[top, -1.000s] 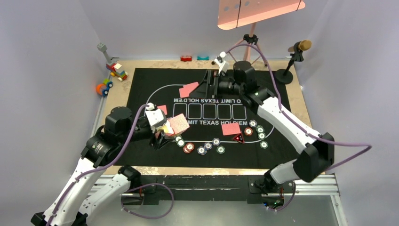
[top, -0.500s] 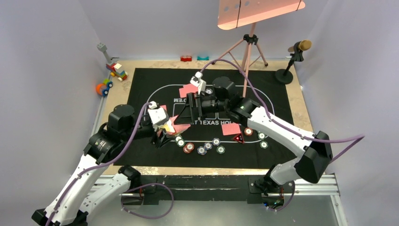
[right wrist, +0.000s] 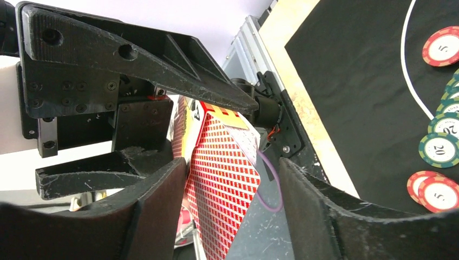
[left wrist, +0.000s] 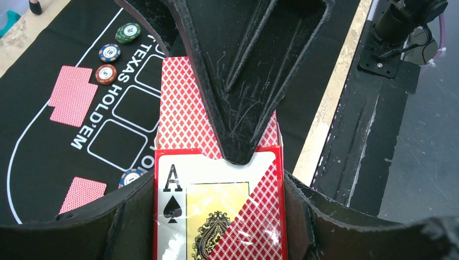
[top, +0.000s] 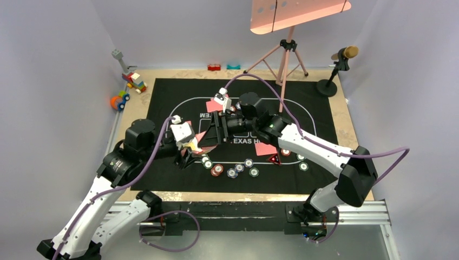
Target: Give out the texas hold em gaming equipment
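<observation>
From above, we see the left gripper (top: 189,150) clamped tight on the card box (top: 193,145), over the near left part of the black mat (top: 162,92). The right gripper (top: 214,134) is right up at the box. Some pink cards (top: 265,148) already lie on the mat. The chips (top: 240,168) sit in a curved row, with the red marker (top: 275,159) close by. So we think the dealing is partly done, and more cards are left to hand out.

From the left wrist, we see the box squeezed between both fingers (left wrist: 127,216). The top card (left wrist: 181,114) sticks out of it, and a black finger of the other gripper lies over it.

From the right wrist, that card stands between the right fingers (right wrist: 157,216). They are apart and not pinching it yet.

A second ago the right gripper was still a short way off from the box. Now it has come over to the box. The left gripper has hardly moved.
</observation>
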Robot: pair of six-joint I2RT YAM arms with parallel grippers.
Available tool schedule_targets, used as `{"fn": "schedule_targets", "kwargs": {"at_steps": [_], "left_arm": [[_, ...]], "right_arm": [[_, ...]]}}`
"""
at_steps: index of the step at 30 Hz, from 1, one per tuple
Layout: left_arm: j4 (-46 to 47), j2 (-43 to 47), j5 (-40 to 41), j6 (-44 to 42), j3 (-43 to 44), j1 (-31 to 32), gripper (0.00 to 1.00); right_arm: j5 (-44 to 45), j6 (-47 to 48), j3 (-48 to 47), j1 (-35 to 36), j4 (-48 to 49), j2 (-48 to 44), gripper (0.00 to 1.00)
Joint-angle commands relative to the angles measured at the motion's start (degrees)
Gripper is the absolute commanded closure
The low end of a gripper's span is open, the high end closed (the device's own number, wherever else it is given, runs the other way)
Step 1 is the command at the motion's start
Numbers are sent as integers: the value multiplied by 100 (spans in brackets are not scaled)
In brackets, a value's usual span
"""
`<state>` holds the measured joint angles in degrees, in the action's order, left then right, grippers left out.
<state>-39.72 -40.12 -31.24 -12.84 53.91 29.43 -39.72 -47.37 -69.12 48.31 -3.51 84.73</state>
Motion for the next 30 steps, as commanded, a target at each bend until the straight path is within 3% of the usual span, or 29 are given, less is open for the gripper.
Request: {"fn": "schedule_targets", "kwargs": {"at_steps": [1, 19, 27, 30], "left_arm": [[394, 57, -40, -41, 318, -47, 83], [451, 109, -148, 184, 306, -73, 84], [449, 153, -139, 177, 239, -78, 84], [441, 169, -138, 177, 230, -85, 84]], "right_arm": [[-257, -184, 108, 3, 326, -54, 37], [-160, -176, 422, -366, 293, -530, 48], [-127, -101, 383, -524, 135, -713, 75], [-149, -31, 369, -650, -5, -798, 80]]}}
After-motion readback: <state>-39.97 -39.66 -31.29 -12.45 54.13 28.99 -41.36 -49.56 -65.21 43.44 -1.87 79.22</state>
